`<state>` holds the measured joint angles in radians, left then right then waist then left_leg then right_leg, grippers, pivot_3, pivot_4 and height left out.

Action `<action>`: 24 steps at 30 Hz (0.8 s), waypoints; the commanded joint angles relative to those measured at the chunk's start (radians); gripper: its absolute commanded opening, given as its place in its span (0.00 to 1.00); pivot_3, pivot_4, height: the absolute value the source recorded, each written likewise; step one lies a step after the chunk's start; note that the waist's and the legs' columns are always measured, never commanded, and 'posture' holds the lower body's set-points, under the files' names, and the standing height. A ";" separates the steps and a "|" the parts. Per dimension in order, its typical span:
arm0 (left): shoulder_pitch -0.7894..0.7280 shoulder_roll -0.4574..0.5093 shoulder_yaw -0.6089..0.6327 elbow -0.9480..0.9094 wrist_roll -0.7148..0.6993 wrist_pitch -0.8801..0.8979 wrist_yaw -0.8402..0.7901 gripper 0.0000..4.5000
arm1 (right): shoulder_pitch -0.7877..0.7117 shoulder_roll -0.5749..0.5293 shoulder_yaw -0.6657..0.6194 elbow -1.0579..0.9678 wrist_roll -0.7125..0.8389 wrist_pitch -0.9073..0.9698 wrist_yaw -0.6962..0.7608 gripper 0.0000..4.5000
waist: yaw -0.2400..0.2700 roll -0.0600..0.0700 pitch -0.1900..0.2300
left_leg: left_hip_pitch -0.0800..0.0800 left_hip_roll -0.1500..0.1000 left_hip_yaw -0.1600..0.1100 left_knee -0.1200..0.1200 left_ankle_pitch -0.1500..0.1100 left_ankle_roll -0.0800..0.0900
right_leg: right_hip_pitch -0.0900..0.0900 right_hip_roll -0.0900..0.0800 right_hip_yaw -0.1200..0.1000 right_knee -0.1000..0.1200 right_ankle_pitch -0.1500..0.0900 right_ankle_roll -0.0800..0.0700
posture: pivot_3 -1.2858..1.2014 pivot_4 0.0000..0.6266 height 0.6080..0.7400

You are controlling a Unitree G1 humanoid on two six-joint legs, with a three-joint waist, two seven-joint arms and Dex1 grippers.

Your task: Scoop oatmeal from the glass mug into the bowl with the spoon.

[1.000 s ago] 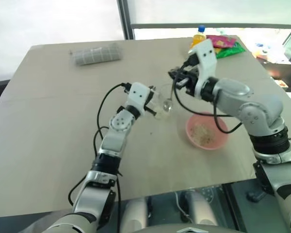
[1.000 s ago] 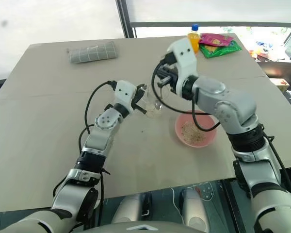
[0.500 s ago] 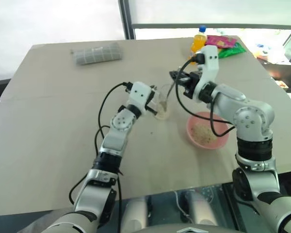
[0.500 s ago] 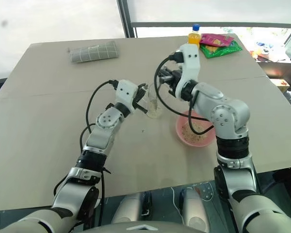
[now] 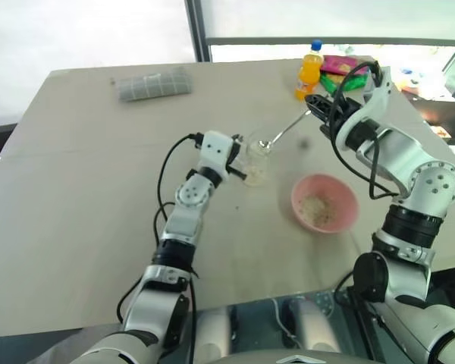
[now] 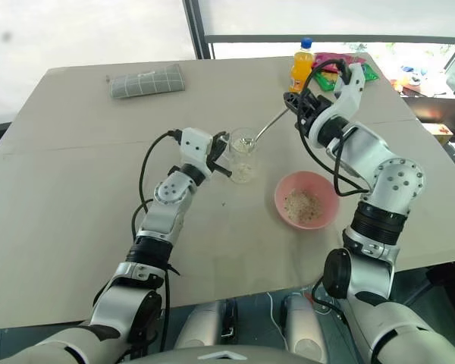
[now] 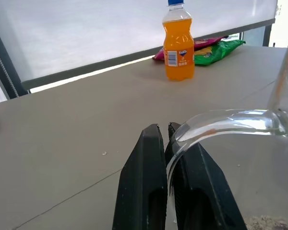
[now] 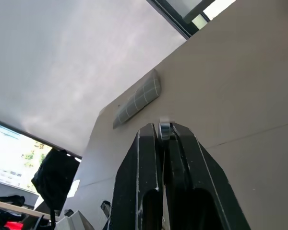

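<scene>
The glass mug (image 5: 256, 161) stands mid-table with a little oatmeal (image 7: 269, 223) at its bottom. My left gripper (image 7: 162, 129) is shut on the mug's clear handle (image 7: 221, 120). Right of the mug and higher up, my right gripper (image 5: 316, 106) is shut on the end of the spoon's handle. The spoon (image 5: 287, 127) slants down to the left, its small oval end at the mug's rim. I cannot tell whether flakes lie on it. The pink bowl (image 5: 347, 199) sits to the right of the mug, nearer the table's front, with a heap of oatmeal (image 5: 314, 207) in it.
An orange bottle (image 5: 309, 70) and bright snack packets (image 5: 341, 67) stand at the table's back right, just behind my right gripper. A grey checked pouch (image 5: 152, 83) lies at the back left. The table's right edge runs close by my right arm.
My right gripper has swung to the right and rolled over. The spoon has come up out of the mug and now reaches it from the right. The left gripper has kept still.
</scene>
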<state>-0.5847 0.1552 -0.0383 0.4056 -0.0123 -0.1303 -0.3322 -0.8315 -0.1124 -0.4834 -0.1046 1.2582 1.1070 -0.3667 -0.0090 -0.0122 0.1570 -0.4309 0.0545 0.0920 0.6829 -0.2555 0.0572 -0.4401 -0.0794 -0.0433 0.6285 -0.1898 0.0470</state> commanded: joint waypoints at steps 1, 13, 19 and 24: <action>-0.001 -0.027 0.007 0.019 -0.025 -0.029 -0.003 0.01 | -0.007 -0.042 -0.028 -0.019 0.086 -0.028 -0.042 0.00 | 0.001 0.000 0.000 | 0.000 0.000 0.000 0.000 0.000 0.000 | 0.000 0.000 0.000 0.000 0.000 0.000 | 0.52 0.24 1.00; -0.024 -0.100 0.020 0.055 -0.080 -0.070 -0.042 0.01 | 0.027 -0.107 -0.006 -0.022 0.218 -0.111 -0.125 0.00 | -0.002 0.000 0.000 | 0.000 0.000 0.000 0.000 0.000 0.000 | 0.000 0.000 0.000 0.000 0.000 0.000 | 0.52 0.24 1.00; -0.033 -0.118 0.033 0.067 -0.098 -0.060 -0.046 0.01 | 0.069 -0.109 0.007 -0.034 0.269 -0.159 -0.158 0.00 | -0.002 0.000 0.000 | -0.001 0.000 0.000 0.000 0.000 0.000 | 0.000 0.000 0.000 0.000 0.000 0.000 | 0.52 0.24 1.00; -0.036 -0.119 0.041 0.078 -0.100 -0.057 -0.046 0.01 | 0.109 -0.117 0.013 -0.050 0.326 -0.205 -0.189 0.00 | -0.002 0.000 0.000 | -0.001 0.000 0.000 0.000 0.000 0.000 | 0.000 0.000 0.000 -0.001 0.000 0.000 | 0.52 0.24 1.00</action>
<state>-0.5933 0.0424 -0.0092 0.4959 -0.0886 -0.1693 -0.3750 -0.7267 -0.2175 -0.4580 -0.1107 1.5442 0.9343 -0.5413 -0.0107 -0.0123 0.1570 -0.4315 0.0542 0.0915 0.6829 -0.2558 0.0577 -0.4403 -0.0796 -0.0431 0.6279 -0.1896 0.0474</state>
